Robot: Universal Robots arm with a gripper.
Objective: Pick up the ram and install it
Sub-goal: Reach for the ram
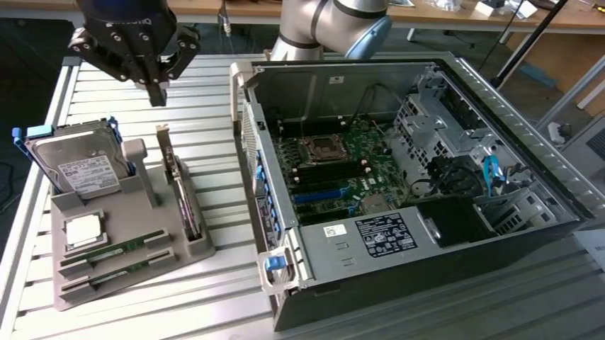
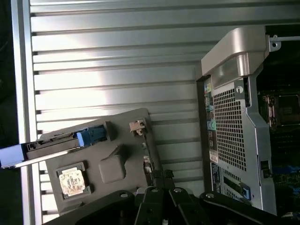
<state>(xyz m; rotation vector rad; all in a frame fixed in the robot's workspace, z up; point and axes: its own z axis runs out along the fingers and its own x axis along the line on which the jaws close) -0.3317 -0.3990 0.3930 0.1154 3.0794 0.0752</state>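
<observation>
Poised over tray (image 1: 175, 261) with gripper (image 1: 156, 95) pressed together and empty, leaving ram (image 1: 118, 249) unpicked, uninstalled, slotted by tray's edge opposite drive (image 1: 81, 164).

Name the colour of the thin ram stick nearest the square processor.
Green ram stick; clearest in exterior view.

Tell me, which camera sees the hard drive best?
The exterior view. There the hard drive stands upright in the gray holder, showing its broad silver face and white label. The wrist view looks down on the hard drive, catching its thin edge and blue rails.
</observation>
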